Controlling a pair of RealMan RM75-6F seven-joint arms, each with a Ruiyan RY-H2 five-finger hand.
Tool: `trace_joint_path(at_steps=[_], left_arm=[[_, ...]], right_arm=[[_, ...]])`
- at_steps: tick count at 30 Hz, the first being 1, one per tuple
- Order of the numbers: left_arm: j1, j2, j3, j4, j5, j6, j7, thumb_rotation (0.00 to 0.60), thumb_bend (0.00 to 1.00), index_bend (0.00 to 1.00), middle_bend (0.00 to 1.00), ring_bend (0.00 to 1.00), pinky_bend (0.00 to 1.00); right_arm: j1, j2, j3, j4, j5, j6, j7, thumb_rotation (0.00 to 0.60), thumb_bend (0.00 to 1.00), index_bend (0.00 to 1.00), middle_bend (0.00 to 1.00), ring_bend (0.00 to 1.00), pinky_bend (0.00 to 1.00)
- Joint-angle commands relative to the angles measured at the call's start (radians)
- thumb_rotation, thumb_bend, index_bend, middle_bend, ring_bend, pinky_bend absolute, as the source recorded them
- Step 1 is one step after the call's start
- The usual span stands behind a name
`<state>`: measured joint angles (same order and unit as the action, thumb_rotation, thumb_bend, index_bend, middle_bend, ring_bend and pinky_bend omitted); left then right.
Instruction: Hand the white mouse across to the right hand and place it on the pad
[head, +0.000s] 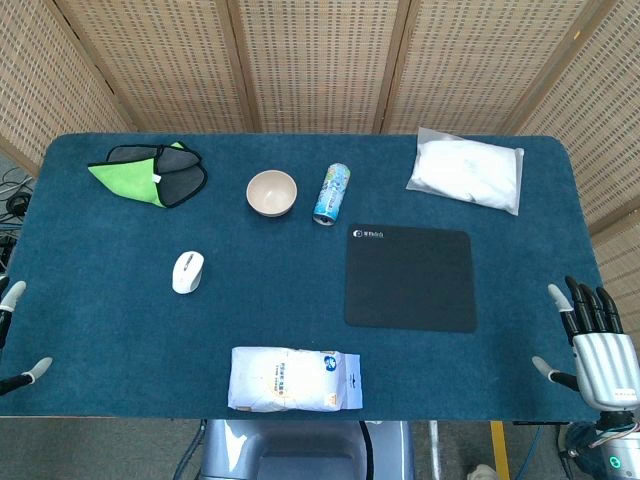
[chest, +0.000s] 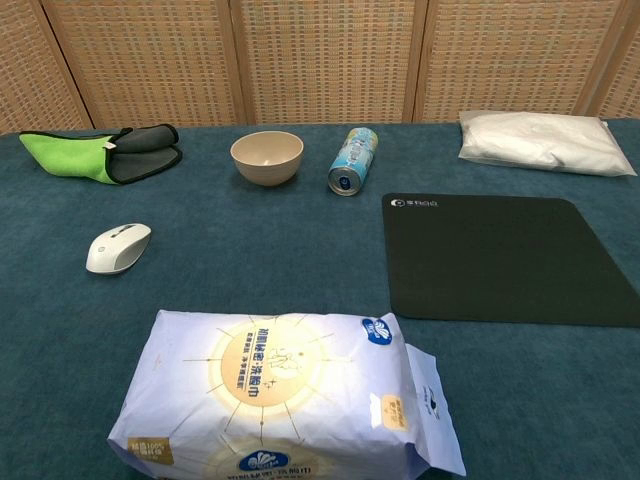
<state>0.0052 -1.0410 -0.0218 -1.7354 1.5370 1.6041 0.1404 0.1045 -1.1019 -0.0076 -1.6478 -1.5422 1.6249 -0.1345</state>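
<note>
The white mouse (head: 187, 271) (chest: 118, 247) lies on the blue table, left of centre, with nothing touching it. The black mouse pad (head: 410, 277) (chest: 503, 257) lies flat to the right of centre and is bare. My right hand (head: 595, 345) is at the table's right front corner, fingers spread upward, holding nothing. Only fingertips of my left hand (head: 12, 340) show at the left edge of the head view, apart and empty. Neither hand appears in the chest view.
A tissue pack (head: 294, 379) (chest: 281, 405) lies at the front edge. At the back are a green and grey cloth (head: 148, 172), a beige bowl (head: 272, 193), a can on its side (head: 331, 194) and a white bag (head: 466, 169).
</note>
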Motion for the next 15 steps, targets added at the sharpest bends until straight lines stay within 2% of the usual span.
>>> trace_joint_path(at_steps=[1,7,15], left_arm=[[0.000,-0.001,0.000,0.001,0.000,-0.001,0.002,0.600,0.00,0.00,0.00,0.00,0.00],[-0.010,-0.012,0.000,0.011,0.016,-0.011,0.008,0.600,0.00,0.00,0.00,0.00,0.00],[-0.161,-0.094,-0.024,0.289,0.188,-0.080,-0.142,0.600,0.00,0.00,0.00,0.00,0.00]], right_arm=[[-0.002,0.000,0.002,0.000,-0.002,0.000,0.001,0.600,0.00,0.00,0.00,0.00,0.00],[-0.009,0.000,0.014,0.002,-0.005,-0.003,0.001,0.600,0.00,0.00,0.00,0.00,0.00],[-0.014,0.002,0.045,0.008,0.028,-0.020,0.007,0.600,0.00,0.00,0.00,0.00,0.00]])
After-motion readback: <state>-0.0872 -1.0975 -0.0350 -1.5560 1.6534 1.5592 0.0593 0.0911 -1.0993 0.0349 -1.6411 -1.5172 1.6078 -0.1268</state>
